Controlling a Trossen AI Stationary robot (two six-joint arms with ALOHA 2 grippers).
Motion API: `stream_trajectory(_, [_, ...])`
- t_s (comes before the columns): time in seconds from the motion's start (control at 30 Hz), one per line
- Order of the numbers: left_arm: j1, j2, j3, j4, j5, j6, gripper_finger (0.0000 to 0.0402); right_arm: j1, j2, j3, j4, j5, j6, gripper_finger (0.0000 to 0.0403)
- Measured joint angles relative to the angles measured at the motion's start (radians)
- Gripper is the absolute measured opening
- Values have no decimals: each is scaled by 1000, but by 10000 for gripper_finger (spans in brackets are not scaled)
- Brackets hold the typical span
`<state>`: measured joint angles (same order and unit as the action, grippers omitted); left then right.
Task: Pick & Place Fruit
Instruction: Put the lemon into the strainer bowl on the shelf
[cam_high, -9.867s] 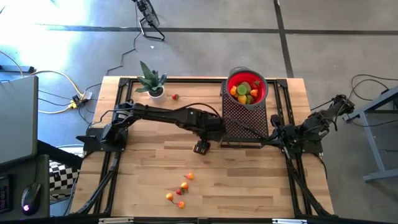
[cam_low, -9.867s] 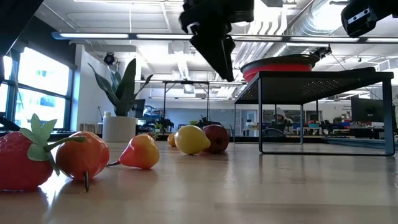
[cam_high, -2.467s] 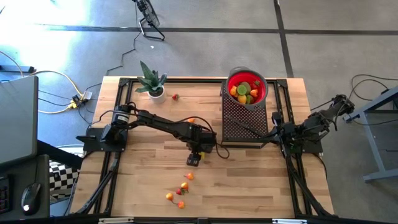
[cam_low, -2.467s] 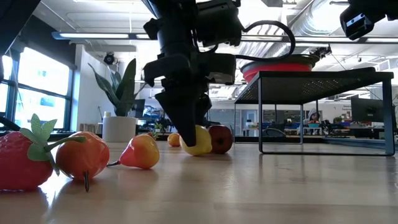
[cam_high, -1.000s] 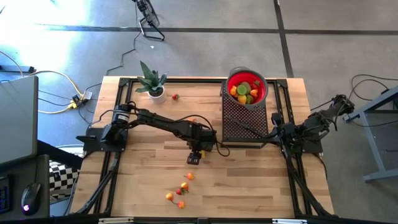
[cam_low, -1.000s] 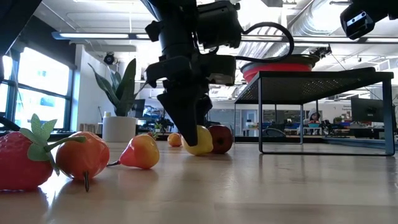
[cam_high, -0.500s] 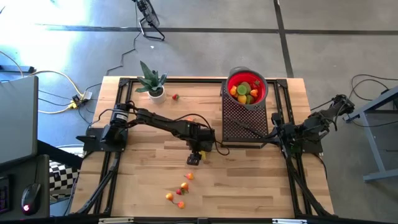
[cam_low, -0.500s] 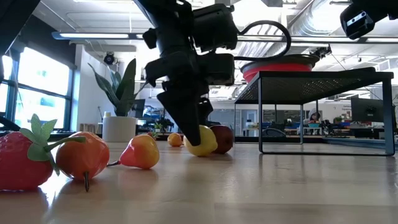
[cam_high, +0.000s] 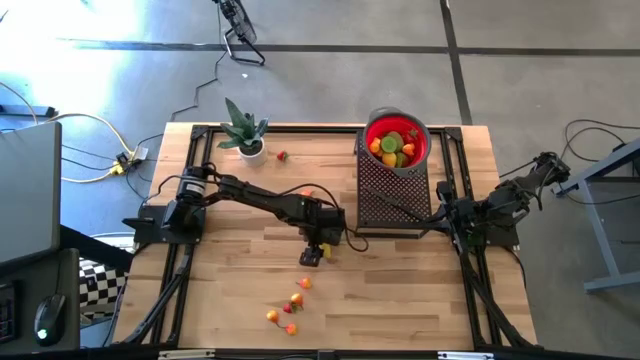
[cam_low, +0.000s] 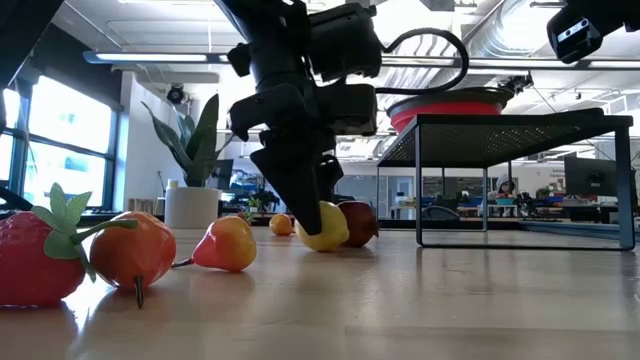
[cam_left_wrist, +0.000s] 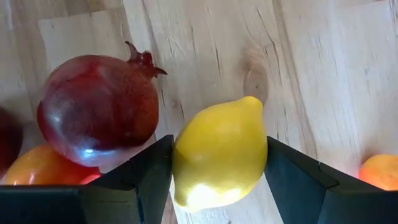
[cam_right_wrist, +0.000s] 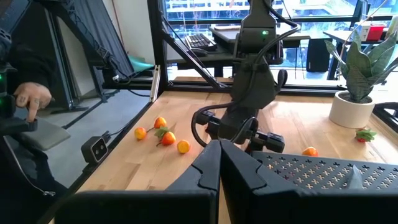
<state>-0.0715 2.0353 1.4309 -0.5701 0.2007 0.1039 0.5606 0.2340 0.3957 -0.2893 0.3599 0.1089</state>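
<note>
My left gripper is at mid-table, part open around a yellow lemon, which also shows in the low view as the lemon. A dark red pomegranate lies right beside the lemon on the wood. Several small loose fruits lie near the table's front edge. One orange fruit lies behind the left arm and a strawberry lies by the plant. The red bowl holds several fruits and stands on a black mesh rack. My right gripper is shut on nothing at the table's right side. My left gripper straddles the lemon across its middle, one finger on the lemon's side and the other on the opposite side. The fingers come from above, slanting down. The lemon lies with its pointed end away from the gripper, down at table height beside the pomegranate.
A potted spiky plant stands at the far left corner. The rack and bowl take up the far right. Bare wood lies between the left gripper and the loose fruits in front. A person's hand shows beyond the table's edge.
</note>
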Motion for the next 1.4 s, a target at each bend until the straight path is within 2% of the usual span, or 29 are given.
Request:
stream_trajectory(0.27, [-1,-12,-2,2,-49,-12,223,0,0,0,0,0,-3,2])
stream_trajectory(0.57, [-1,-13,15,-3,-38,-44,223,0,0,0,0,-20,-4,2])
stream_trajectory(0.8, [-3,-13,85,-20,-1,-66,223,0,0,0,0,-34,-4,2])
stream_trajectory(1.13, [-28,-14,181,-40,82,-126,223,0,0,0,-1,-108,-4,2])
stream_trajectory(1.4, [-49,-15,327,-41,99,-180,223,0,0,0,-10,-183,-4,2])
